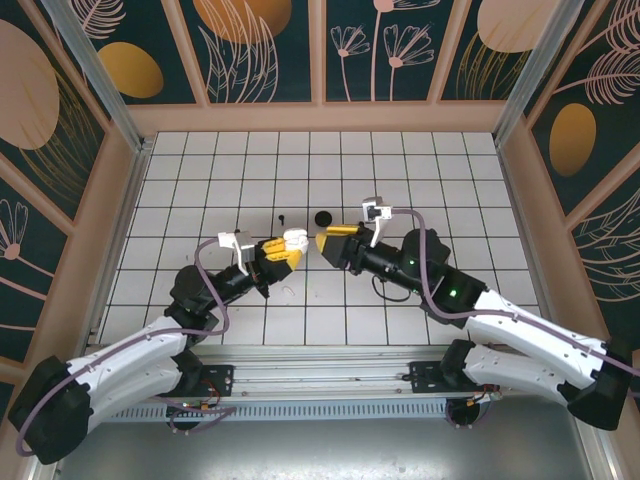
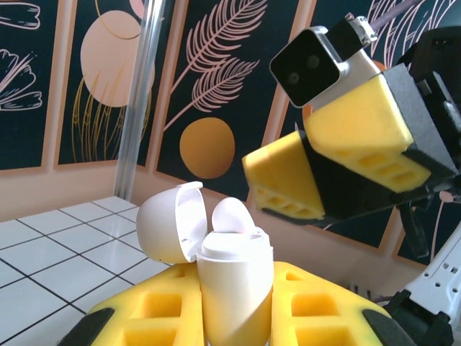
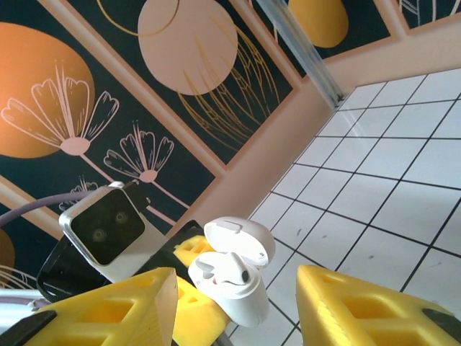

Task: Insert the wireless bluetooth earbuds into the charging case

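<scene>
Clamping: left gripper (image 1: 292,247) pinched on white charging case (image 2: 234,285), lid flipped up, centre of scene.
Opposite: right gripper (image 1: 323,240), jaws apart, empty, just right of case.
Inside: white earbud (image 3: 234,268) resting in case, seemingly not fully down.
Loose: black earbud (image 1: 283,216) on tiles just farther off, near black round object (image 1: 322,218).
Risk: bud flicked out or lid knocked closed by a skewed push.
Surface: white tiled table (image 1: 420,170).
Room: dark walls (image 1: 250,50), orange and pink plant motifs.

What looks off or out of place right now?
One white earbud sits proud and tilted in the open charging case held by the left pincer, seemingly not seated. A round black item and a smaller one lie loose on the tiles.
</scene>
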{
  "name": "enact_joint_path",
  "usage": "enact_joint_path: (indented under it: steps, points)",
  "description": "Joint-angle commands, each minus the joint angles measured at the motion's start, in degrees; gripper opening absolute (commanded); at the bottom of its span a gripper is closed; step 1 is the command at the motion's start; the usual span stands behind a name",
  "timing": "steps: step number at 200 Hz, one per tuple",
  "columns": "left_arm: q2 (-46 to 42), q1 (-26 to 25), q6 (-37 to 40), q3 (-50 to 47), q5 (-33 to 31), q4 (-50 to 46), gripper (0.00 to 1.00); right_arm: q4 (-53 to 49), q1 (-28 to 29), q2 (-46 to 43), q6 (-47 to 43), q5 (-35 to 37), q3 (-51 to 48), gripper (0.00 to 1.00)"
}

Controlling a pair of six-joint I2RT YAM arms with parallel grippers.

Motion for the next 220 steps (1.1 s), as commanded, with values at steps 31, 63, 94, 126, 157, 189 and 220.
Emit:
enact_joint_path:
  steps: [31, 63, 94, 126, 157, 189, 220]
  points:
    - [-9.05, -0.38, 3.63, 0.73, -2.53, -14.0, 0.0, -8.6, -0.02, 0.04, 3.48, 7.73, 0.12, 0.46]
    - [-16.8, -0.41, 4.11, -1.21, -5.0, -21.32, 0.0, -8.76, -0.75, 5.82, 5.56, 5.87, -1.29, 0.4]
    - [-24.02, -0.44, 4.98, -3.51, -7.65, -28.04, 0.0, -8.74, -2.6, 15.65, 5.88, -0.13, 0.85, 0.35]
    - [-29.06, -0.48, 4.92, -5.17, -9.34, -32.39, 0.0, -13.64, -4.4, 25.97, 3.78, -4.51, 6.26, 0.3]
    - [-30.39, -0.45, 5.67, -3.13, -10.14, -38.96, 0.0, -20.31, -5.01, 33.19, -1.52, -6.84, 11.91, 0.31]
    - [-31.15, -0.45, 7.13, -2.01, -11.02, -42.05, 0.0, -25.32, -5.36, 41.82, -6.46, -11.05, 17.42, 0.32]
    - [-31.4, -0.44, 6.18, -2.74, -11.2, -41.39, 0.0, -28.61, -5.57, 49.73, -10.97, -16.41, 22.6, 0.32]
